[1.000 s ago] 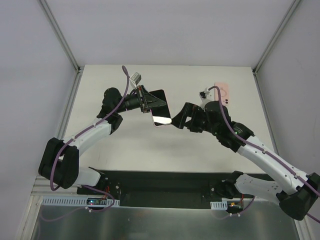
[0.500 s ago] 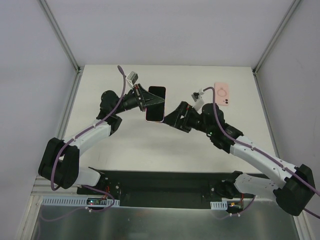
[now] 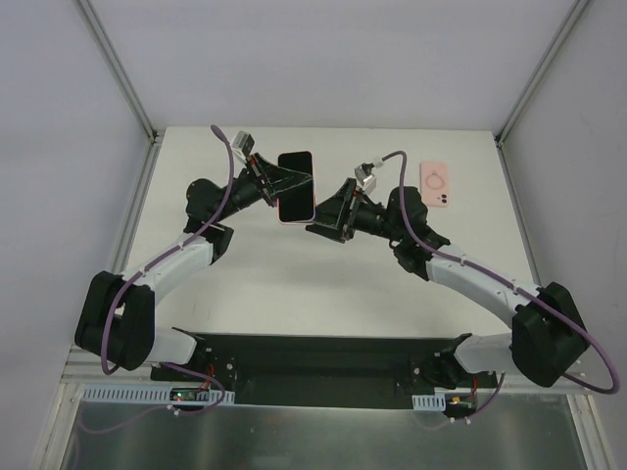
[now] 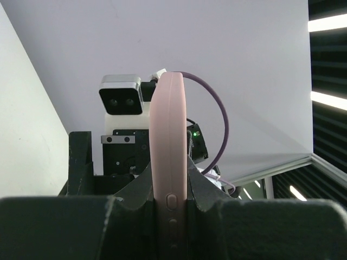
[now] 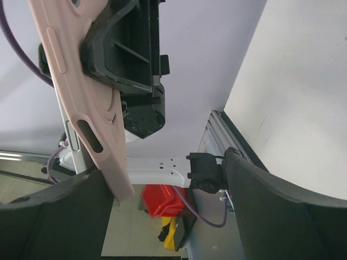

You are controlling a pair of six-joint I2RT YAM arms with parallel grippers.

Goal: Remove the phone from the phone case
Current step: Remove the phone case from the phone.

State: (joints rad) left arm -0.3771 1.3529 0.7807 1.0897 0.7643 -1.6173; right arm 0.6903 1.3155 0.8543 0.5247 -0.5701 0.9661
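white booth, pale desk: cased phone held aloft between two arms

white walls close round a pale desk [image 3: 294,294]. the phone [image 3: 296,184] sits in its pink phone case [image 4: 169,135], lifted clear of the desk, dark screen facing up to the top camera. its long axis runs roughly straight away from the arm bases. from the left wrist it stands edge-on, side buttons [image 4: 171,201] low between the fingers.

the left gripper [image 3: 278,184] pinches the phone case across its thickness, fingers [image 4: 138,192] pressed on front and back. that arm reaches forward with the elbow bent and the wrist turned inward. the right arm stretches across from its side, and the right gripper [image 3: 326,213] sits just beside the phone's near right corner. its fingers [image 5: 282,206] are spread wide; a corner of the phone case hangs just beside the left-hand one in the right wrist view, and contact cannot be told.

the screen is hidden in both wrist views, and the left fingers cover the middle of the phone case. a pink slab [image 3: 436,184] with a ring lies flat on the desk, well out beyond the right fingers.
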